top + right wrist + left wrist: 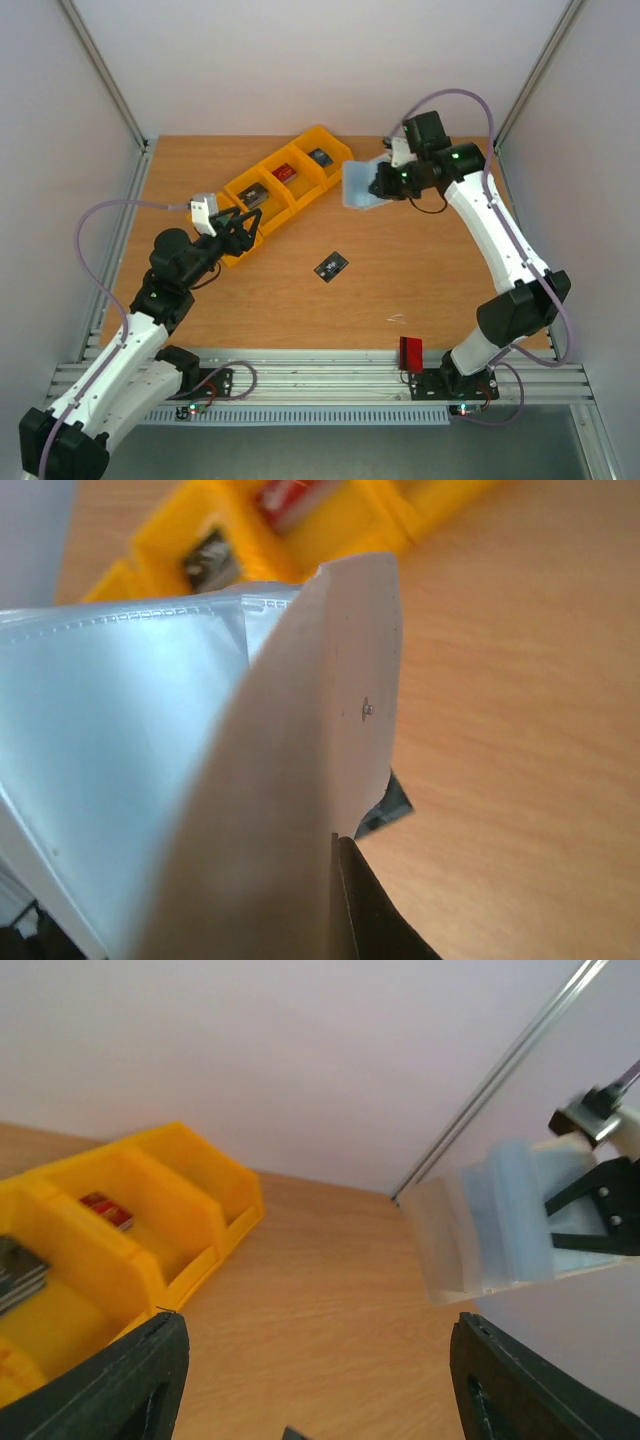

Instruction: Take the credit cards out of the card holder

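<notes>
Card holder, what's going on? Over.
Right fingers shut on holder, held up open. Left fingers open, empty. Black card on table, red card at near edge. Nothing in the way.

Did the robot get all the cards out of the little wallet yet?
Yes, it looks like it. Done: the black card lies on the table and the red card sits at its near edge. In hand: the right gripper holds the card holder up, opened; its silvery inside shows no card. The left gripper is empty, jaws open. Left: maybe just putting the holder down.
</notes>
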### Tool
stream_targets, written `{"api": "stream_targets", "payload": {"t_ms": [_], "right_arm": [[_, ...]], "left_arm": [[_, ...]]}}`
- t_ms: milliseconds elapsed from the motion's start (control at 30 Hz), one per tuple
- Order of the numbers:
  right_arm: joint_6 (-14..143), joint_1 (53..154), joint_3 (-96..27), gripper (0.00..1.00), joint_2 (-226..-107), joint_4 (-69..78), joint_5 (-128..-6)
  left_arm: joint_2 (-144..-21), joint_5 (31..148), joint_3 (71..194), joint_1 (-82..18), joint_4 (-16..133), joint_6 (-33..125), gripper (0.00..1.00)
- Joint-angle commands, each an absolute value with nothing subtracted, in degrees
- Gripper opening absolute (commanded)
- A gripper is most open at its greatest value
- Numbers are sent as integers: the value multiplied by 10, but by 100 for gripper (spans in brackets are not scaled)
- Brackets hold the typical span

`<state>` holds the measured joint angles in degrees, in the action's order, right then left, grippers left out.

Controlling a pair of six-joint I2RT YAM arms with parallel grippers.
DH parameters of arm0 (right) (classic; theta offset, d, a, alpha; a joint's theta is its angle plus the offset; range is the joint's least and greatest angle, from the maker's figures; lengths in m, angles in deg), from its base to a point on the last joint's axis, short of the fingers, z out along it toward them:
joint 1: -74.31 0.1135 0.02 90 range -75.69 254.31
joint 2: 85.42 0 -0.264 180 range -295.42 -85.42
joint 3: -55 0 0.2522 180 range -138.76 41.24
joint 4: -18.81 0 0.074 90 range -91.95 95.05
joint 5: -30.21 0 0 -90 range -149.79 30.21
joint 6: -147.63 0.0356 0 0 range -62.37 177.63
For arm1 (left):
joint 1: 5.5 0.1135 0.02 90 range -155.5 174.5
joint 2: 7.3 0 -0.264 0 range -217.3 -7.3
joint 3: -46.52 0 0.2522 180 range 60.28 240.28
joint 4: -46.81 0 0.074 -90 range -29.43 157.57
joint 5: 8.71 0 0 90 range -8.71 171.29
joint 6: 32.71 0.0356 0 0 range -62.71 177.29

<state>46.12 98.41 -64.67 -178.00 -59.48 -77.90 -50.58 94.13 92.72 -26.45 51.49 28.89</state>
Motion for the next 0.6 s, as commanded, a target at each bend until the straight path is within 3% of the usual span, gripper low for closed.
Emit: {"api": "stream_targets", "payload": {"t_ms": [0, 167, 400, 467, 567], "right_arm": [[557, 883, -532, 1, -1772, -522, -923], [645, 769, -411, 5, -1838, -361, -1101], [586, 714, -404, 14, -1937, -400, -1070], [586, 694, -392, 24, -1944, -402, -1055], [586, 668, -382, 49, -1937, -426, -995]], "left_arm": [[-492, 904, 912, -262, 542, 285, 73], [-488, 882, 903, -263, 569, 279, 74], [-494, 873, 894, -261, 588, 283, 74], [-501, 873, 892, -261, 586, 283, 75], [-510, 873, 889, -261, 579, 282, 75]]}}
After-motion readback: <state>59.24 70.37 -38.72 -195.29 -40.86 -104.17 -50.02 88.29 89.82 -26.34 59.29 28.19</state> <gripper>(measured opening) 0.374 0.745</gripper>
